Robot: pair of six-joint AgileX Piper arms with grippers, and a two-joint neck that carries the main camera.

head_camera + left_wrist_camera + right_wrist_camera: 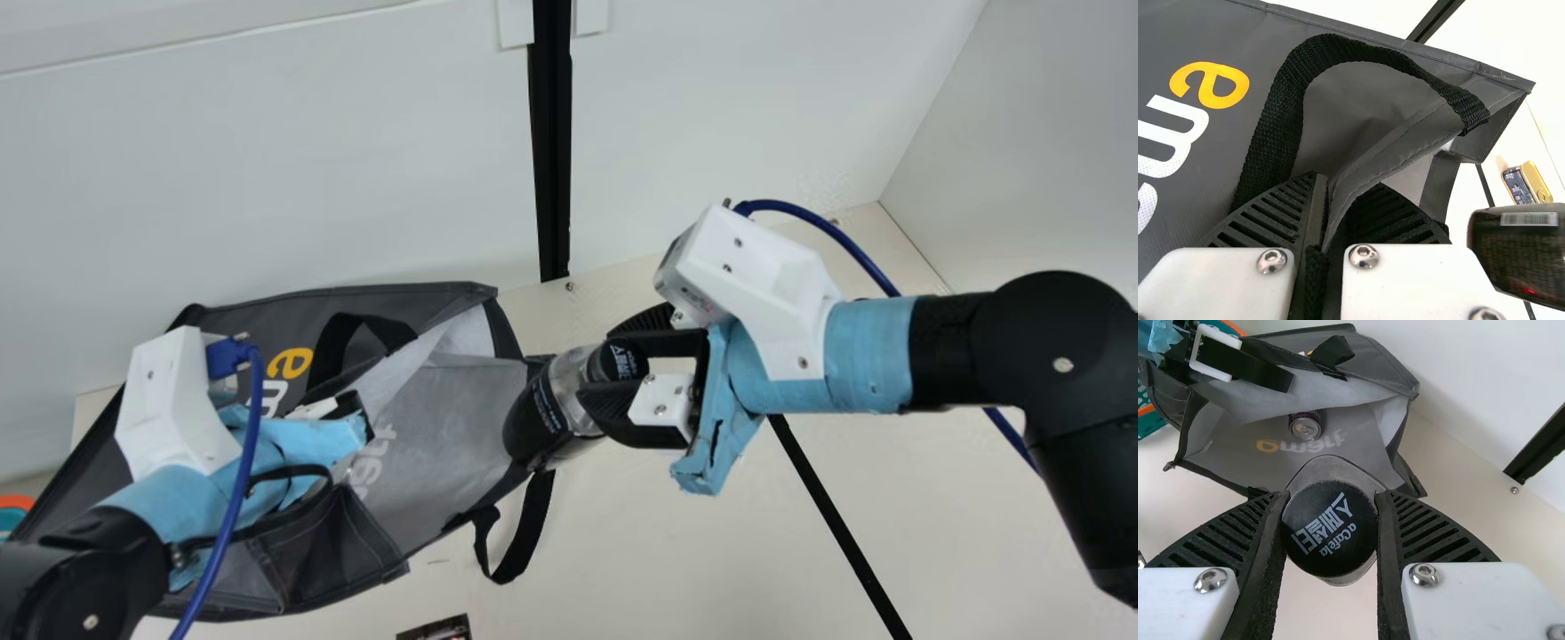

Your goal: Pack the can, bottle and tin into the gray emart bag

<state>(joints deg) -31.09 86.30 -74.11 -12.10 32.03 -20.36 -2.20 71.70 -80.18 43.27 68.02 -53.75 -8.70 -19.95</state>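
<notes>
In the main view, the gray emart bag [453, 418] lies at 8 o'clock on the worktop [676, 533]. The left jaws [348, 405] are closed, pinching the bag's fabric. The right jaws [605, 363] stand apart by the width of the bottle [540, 416], gripping its capped end; its tilted base is at the bag's 3 o'clock rim. The can [1306, 427] is inside the bag; the left wrist view shows the tin [1527, 183] on the worktop

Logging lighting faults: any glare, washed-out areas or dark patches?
Left wrist view: table beside the tin nearly washed out to white, bag shaded under its handle. Right wrist view: glints on top of the can. Main view: bright highlights on the clear part of the bottle.
</notes>
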